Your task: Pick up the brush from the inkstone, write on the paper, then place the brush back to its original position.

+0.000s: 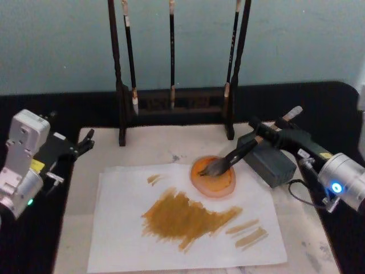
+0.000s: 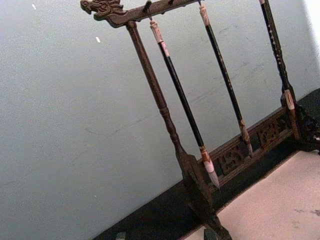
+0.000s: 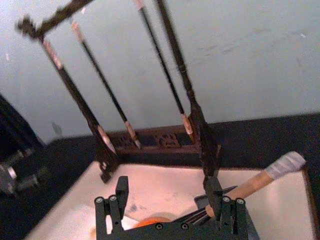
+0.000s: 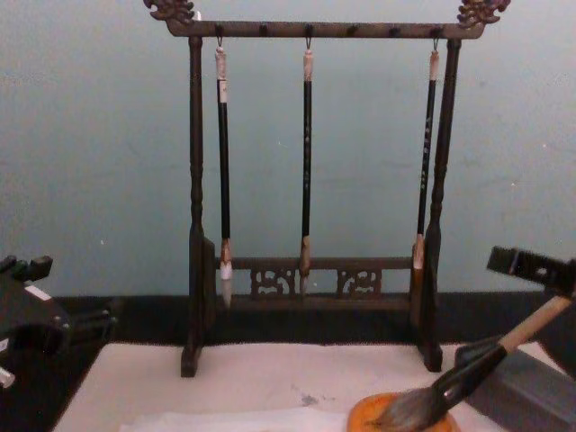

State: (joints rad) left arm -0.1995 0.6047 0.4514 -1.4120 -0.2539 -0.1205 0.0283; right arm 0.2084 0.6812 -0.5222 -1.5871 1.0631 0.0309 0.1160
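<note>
The table (image 1: 336,103) is black, and a large cream mat (image 1: 102,148) covers most of it. At the far edge of the mat stands a dark wooden rack (image 4: 195,180) with carved ends, and three thin black brushes (image 4: 307,162) hang from its top bar, their pale tips pointing down.

The white paper (image 1: 125,240) lies on the near part of the mat and reaches almost to its near edge. It carries a wide brown patch of strokes (image 1: 182,220) in the middle, some short strokes toward its right edge and one small mark near its far left corner.

The left arm is parked beside the left edge of the mat. Its gripper (image 1: 84,144) points toward the far left corner of the mat, and its fingers are apart.

The right gripper (image 1: 263,132) is above the right edge of the mat, over a dark grey block, the inkstone (image 1: 274,162). In the right wrist view its fingers (image 3: 215,192) stand apart, and the handle passes just beside one finger; I cannot tell if it touches.

The brush (image 1: 251,144) lies tilted, with its tan handle on the inkstone. Its black collar and grey bristles reach down into a round orange dish (image 1: 214,180) at the far right part of the paper.
</note>
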